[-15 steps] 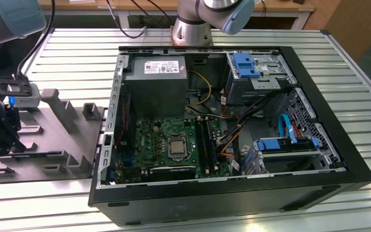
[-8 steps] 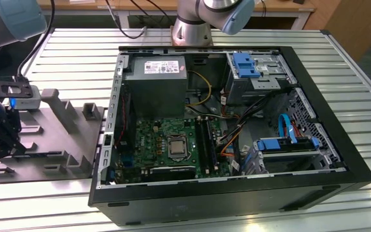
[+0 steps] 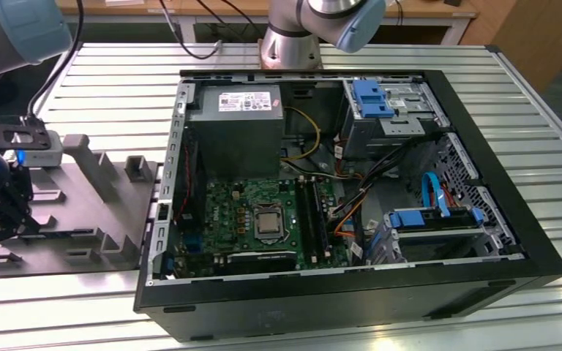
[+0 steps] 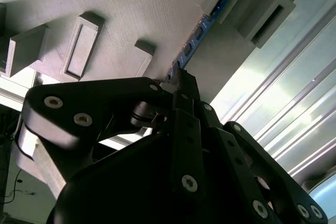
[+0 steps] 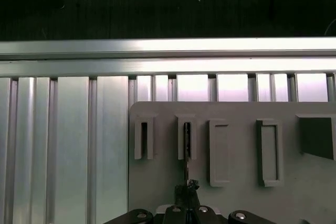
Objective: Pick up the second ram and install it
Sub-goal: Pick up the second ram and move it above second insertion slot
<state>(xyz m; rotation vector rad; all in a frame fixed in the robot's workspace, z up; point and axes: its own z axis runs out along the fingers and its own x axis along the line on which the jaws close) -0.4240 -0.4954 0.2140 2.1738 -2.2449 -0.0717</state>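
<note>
**Second ram: gripped at the fixture, not yet lifted**

Item: the second ram (image 4: 202, 27), a thin dark-blue stick, stands on edge in a slotted holder (image 5: 193, 140) of the grey fixture plate (image 5: 236, 203) and runs straight out ahead of the fingertips. The gripper (image 4: 177, 80) has its black fingers (image 4: 185, 108) drawn almost together, pinching the stick's near end between them; they hold nothing else. Status: the grasp appears made, but in both wrist views the stick sits fully in its holder. The open computer case (image 3: 359, 307) lies well apart from the fingers, and its long black memory slots (image 3: 310, 212) lie beside the processor socket. Outstanding, by judgement: raising the stick clear, carrying it across, and seating it in a slot.
</note>
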